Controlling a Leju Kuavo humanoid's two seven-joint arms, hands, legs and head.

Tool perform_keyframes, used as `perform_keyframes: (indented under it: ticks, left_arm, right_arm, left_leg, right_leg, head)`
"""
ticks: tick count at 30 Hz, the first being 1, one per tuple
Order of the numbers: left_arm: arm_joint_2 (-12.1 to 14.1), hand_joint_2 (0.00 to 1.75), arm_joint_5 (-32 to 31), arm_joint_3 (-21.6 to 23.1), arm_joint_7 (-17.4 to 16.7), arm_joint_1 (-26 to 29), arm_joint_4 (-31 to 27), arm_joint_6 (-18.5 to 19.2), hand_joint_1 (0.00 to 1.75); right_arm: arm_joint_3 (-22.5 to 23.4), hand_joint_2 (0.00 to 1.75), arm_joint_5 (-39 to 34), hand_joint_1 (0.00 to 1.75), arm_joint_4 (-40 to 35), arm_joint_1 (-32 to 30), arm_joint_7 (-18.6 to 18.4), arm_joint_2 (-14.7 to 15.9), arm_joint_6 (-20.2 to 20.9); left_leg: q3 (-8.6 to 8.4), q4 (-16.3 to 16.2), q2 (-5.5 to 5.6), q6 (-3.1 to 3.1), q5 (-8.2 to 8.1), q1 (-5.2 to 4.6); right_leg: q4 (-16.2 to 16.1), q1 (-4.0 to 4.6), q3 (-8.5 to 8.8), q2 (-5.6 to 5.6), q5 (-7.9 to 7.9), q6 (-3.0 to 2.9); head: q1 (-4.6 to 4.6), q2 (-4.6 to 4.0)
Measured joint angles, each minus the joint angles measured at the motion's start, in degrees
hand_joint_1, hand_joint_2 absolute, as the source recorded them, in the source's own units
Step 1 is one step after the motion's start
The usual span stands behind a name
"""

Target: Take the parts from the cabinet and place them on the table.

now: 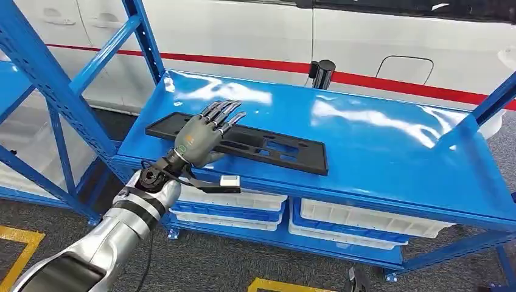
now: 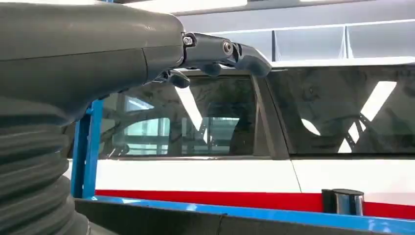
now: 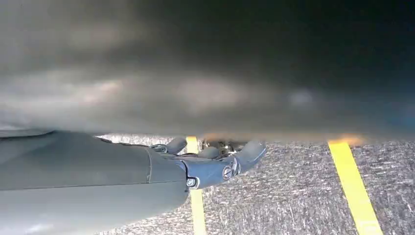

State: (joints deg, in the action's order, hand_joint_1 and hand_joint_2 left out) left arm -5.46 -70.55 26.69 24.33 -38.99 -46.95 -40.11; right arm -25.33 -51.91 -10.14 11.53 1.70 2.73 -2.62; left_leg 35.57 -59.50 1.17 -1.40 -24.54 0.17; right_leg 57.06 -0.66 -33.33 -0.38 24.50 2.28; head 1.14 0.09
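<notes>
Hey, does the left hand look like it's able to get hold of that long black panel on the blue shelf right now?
Probably yes. The left hand already lies over the near end of the black panel, fingers spread, with nothing between them on the blue shelf. Whether it actually grips it, I cannot tell.

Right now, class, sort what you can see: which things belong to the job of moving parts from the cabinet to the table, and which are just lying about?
Belong to the job:
- flat black part on the blue shelf
- left hand, fingers spread over the part

Just lying about:
- white bins on the lower level
- black cylinder behind the shelf
- white car with a red stripe
</notes>
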Motion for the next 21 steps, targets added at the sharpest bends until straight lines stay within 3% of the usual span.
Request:
perform_keyframes:
  ticks: [13,14,15,20,21]
  left_arm:
    - [-0.3,1.75,0.4,-0.3,0.4,-0.2,1.4,0.0,0.0]
    - [-0.4,1.75,0.5,-0.5,0.5,-0.2,1.9,0.0,1.06]
    - [-0.4,1.75,0.6,-0.6,0.6,-0.2,2.3,0.0,1.75]
    - [-0.5,1.75,4.0,-0.8,0.7,-0.3,4.9,0.0,1.75]
    - [-0.6,0.0,4.1,-0.8,0.8,-0.3,5.2,0.0,1.75]
  right_arm:
    - [-0.4,0.0,0.3,0.0,0.0,0.1,-0.2,0.0,0.0]
    - [-0.4,0.0,0.3,0.0,0.0,0.1,-0.3,0.0,0.0]
    - [-0.4,0.0,0.3,0.0,0.0,0.1,-0.3,0.0,0.0]
    - [-0.4,0.0,0.3,0.0,0.0,0.1,-0.4,0.0,0.0]
    - [-0.4,0.0,0.3,0.0,0.0,0.1,-0.4,0.0,0.0]
  left_leg:
    - [0.03,0.0,0.0,0.0,0.0,0.01]
    - [0.03,0.0,-0.01,0.0,0.0,0.01]
    - [0.04,0.0,-0.01,0.0,0.0,0.01]
    - [0.05,0.0,-0.02,0.0,0.0,0.01]
    - [0.05,0.0,-0.02,0.0,0.0,0.01]
  right_leg:
    - [0.0,0.0,-0.04,0.01,0.0,0.0]
    - [0.0,0.0,-0.04,0.01,0.0,0.0]
    - [0.0,0.01,-0.05,0.02,0.0,0.0]
    - [0.0,0.01,-0.07,0.03,0.0,0.0]
    - [0.0,0.01,-0.08,0.03,0.0,0.0]
  head:
    - [0.0,0.0]
    - [0.02,0.0]
    - [0.0,0.0]
    - [0.02,0.0]
    - [0.0,0.0]
